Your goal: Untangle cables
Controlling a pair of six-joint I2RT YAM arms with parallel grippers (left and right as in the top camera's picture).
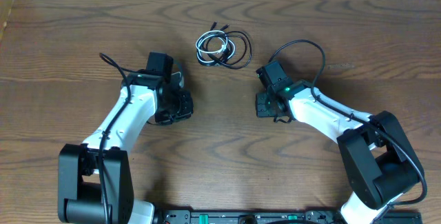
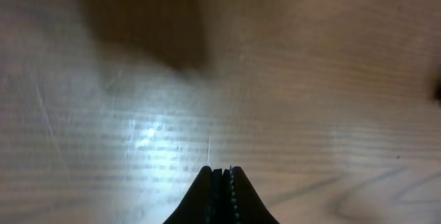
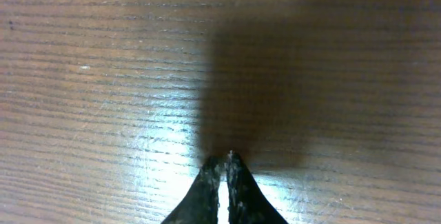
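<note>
Overhead view of a brown wood-grain counter (image 1: 69, 31). Small tangled coil of thin black cables and one shorter thin white cable (image 1: 220, 50) lying toward the far side, untouched.

Left pincer (image 2: 222, 176), black jaws pressed together on nothing, hanging low over bare wood to the left of the coil and nearer the robot. Right pincer (image 3: 222, 162), jaws likewise pressed almost together and empty, low over bare wood to the right of the coil. Coil between the two, apart from both. No cable in either wrist view, only wood grain, glare and shadow.

Step in hand, by the look of it: reaching in for a first hold, with all the untangling yet to do.

To do it well:
- Spread both pincers before closing in.
- Approach the coil from opposite sides.
- Choose an outer loop or a plug end, not the dense middle.
- Pinch a single strand with each pincer.
- Draw apart slowly, easing off at any tightening.
</note>
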